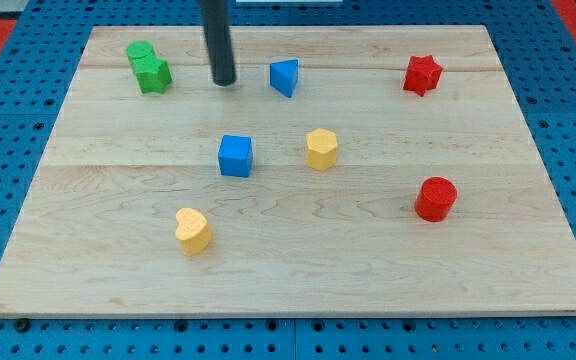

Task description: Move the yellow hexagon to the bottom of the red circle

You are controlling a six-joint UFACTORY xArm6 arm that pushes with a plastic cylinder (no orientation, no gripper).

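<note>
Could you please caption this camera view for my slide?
My tip rests near the board's top, far from the yellow hexagon and red circle.

No readable text, labels, brands, numbers or signs anywhere: none on the wooden worktop (288, 270), none on the coloured blocks, none on the dark rod, none on the blue pegboard surround.

Your rod (216, 40) hangs straight down from the view's top edge — dark, upright, untilted — and my tip (224, 82) rests in the upper part, left of centre.
</note>
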